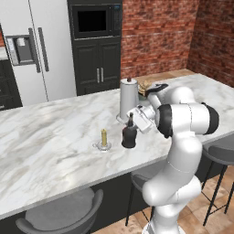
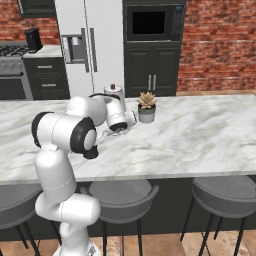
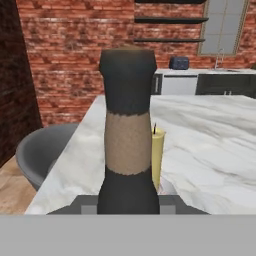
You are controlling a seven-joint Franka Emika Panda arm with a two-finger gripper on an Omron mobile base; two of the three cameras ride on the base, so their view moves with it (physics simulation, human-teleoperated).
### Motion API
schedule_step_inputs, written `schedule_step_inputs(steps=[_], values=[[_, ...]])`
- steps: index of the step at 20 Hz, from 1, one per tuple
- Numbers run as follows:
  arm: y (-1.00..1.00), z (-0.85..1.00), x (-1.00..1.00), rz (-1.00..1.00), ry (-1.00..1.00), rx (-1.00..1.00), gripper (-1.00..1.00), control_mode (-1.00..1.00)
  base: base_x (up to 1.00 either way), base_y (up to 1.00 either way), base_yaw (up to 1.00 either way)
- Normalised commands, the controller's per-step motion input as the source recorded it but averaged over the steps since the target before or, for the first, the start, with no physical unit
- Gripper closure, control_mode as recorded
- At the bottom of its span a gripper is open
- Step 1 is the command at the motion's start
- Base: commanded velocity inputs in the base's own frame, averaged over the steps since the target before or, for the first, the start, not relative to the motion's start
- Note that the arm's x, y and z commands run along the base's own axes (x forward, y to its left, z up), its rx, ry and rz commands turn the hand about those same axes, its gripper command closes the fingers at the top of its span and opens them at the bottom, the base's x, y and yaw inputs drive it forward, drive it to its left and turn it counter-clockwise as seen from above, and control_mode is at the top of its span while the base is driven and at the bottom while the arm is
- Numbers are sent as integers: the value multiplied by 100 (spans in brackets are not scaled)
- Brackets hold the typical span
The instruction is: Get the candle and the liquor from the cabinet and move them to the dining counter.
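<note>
The liquor point(image 1: 129, 133) stands upright on the dining counter point(image 1: 55, 137), just beside the candle point(image 1: 104, 138), so both items sit together at their destination. The gripper point(image 1: 136, 119) is at the bottle's neck; whether it grips or has let go, I cannot tell.

Candle point(image 1: 103, 138) just left of liquor point(image 1: 129, 133), steel canister point(image 1: 128, 99) close behind — marble point(image 1: 45, 137) further left bare

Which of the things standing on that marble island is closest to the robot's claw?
The liquor, the squat black bottle right at the gripper. The candle stands beside it, the steel canister behind.
</note>
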Motion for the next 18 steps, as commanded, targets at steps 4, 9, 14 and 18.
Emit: schedule_step_inputs(steps=[4, 9, 14, 18], values=[[9, -25, 8, 0, -5, 0, 100, -100, 0, 0, 0], [4, -20, 17, 0, -7, 0, 100, -100, 0, 0, 0], [5, -26, 17, 0, -6, 0, 100, -100, 0, 0, 0], [3, -24, 17, 0, -2, 0, 100, -100, 0, 0, 0]])
